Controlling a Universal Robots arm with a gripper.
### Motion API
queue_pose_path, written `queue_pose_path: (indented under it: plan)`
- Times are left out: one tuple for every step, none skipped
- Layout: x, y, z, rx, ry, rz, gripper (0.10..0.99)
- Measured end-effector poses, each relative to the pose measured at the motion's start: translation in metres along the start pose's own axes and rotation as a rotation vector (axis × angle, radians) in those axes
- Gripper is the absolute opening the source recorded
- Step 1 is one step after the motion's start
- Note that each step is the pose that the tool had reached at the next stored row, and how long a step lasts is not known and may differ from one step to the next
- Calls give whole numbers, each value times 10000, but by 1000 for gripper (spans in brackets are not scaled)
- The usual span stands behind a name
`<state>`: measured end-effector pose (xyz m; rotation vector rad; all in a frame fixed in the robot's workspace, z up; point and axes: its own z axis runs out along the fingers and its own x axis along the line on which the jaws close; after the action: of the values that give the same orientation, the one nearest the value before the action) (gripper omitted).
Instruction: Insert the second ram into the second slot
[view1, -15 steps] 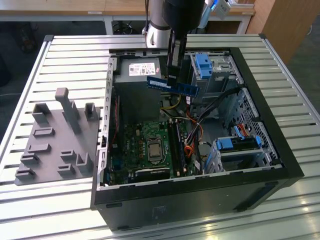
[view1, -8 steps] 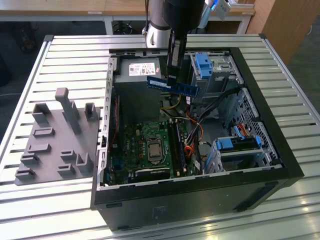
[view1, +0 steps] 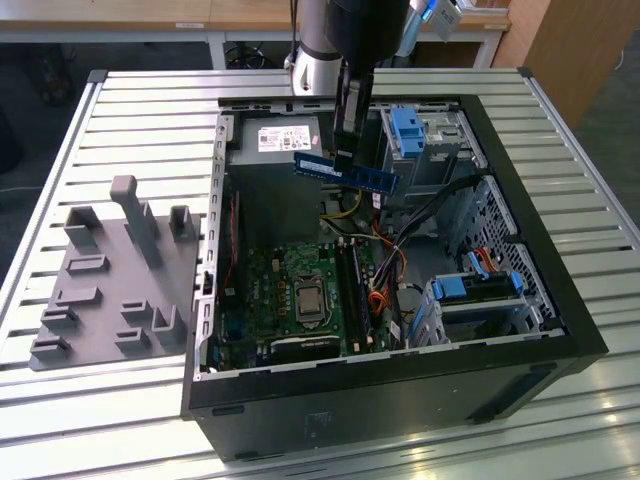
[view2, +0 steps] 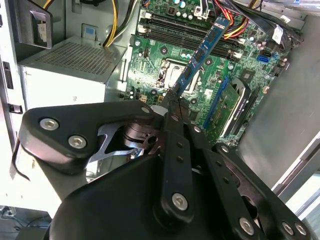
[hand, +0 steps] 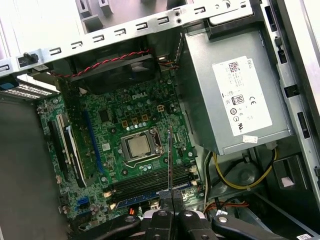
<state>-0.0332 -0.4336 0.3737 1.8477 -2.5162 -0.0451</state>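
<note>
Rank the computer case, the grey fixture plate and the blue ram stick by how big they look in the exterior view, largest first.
1. computer case, clearly largest.
2. grey fixture plate.
3. the second ram, smallest, even though it hangs above the case, possibly nearer the camera.

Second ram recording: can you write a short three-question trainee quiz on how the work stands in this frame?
1. True or false: the second ram is already seated in a slot on the motherboard.
2. What is the gripper shut on? A) a screwdriver B) the second ram C) nothing
3. Fill in: the grey fixture plate lies on the exterior view's ____ of the computer case.

Key: 1 false, it is held in the air above the open case; 2 B; 3 left.
</note>
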Motion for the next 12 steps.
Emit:
queue_pose_path:
  plan:
    - [0,0,0,0,0,8,114]
    - [0,0,0,0,0,16,114]
    - [0,0,0,0,0,24,114]
    - [0,0,0,0,-1,32,114]
    - [0,0,0,0,-1,39,114]
    - [0,0,0,0,-1,47,114]
    - [0,0,0,0,-1,54,114]
    - [0,0,0,0,-1,61,114]
    - [0,0,0,0,-2,67,114]
    - [0,0,0,0,-2,74,114]
    - [0,0,0,0,-2,81,114]
    - [0,0,0,0,-3,87,114]
